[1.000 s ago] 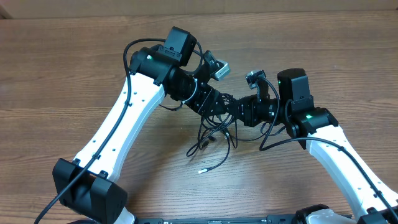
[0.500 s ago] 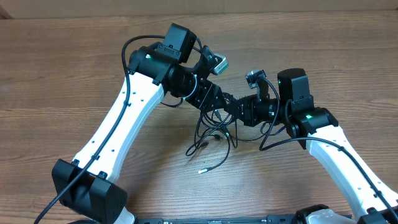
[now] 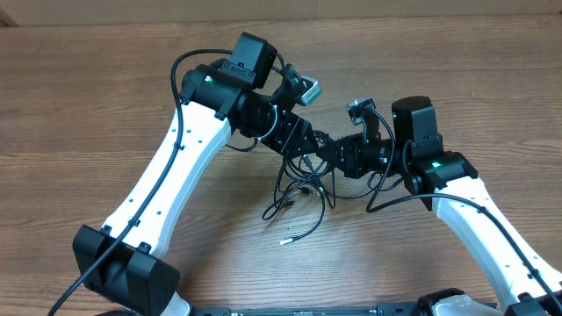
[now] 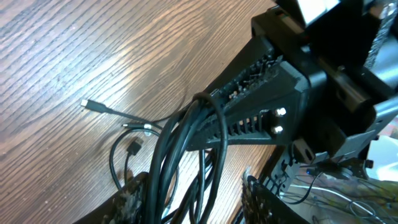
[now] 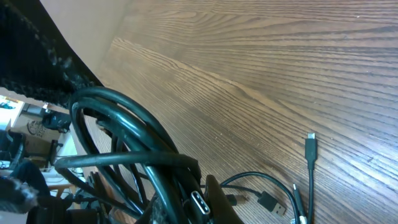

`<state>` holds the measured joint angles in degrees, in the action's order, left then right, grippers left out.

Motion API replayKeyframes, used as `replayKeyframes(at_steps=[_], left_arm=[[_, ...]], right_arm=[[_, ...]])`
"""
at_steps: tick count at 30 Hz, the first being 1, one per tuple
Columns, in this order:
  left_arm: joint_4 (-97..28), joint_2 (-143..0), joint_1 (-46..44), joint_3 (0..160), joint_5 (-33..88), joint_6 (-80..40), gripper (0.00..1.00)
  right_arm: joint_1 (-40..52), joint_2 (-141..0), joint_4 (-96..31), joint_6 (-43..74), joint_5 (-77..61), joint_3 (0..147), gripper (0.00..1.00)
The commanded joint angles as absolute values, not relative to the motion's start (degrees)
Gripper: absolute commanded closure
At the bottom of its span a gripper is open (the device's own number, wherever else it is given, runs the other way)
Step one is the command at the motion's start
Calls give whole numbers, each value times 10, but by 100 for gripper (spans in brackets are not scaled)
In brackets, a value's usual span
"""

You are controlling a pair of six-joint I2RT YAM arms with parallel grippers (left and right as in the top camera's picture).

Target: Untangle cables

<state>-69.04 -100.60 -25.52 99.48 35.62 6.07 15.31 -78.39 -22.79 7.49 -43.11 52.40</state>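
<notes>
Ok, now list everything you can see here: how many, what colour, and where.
table: one, brown wood, under everything.
cables: a tangle, exact count unclear, black, mid-table; bunched up at the two tools, loose loops and ends on the wood.
plugs: several; one, silver-tipped, on the wood at the near end of the tangle.
left arm: one, white with black joints, reaching in from the near left.
right arm: one, white with black joints, reaching in from the near right.
left tool: one, black, at the tangle; cables run between its fingers, grip unclear.
right tool: one, black, shut on the cables.
</notes>
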Motion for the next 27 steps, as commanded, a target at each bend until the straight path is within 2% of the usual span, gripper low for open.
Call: replayKeyframes(at_steps=[1, 19, 27], left_arm=[[-693, -983, -256, 1012, 350, 55, 52], [-719, -973, -257, 1013, 350, 62, 50], [-719, -974, -288, 992, 349, 62, 52]], right_arm=[[150, -784, -224, 77, -436, 525, 96], [150, -784, -225, 76, -435, 525, 96], [150, -784, -226, 76, -435, 525, 96]])
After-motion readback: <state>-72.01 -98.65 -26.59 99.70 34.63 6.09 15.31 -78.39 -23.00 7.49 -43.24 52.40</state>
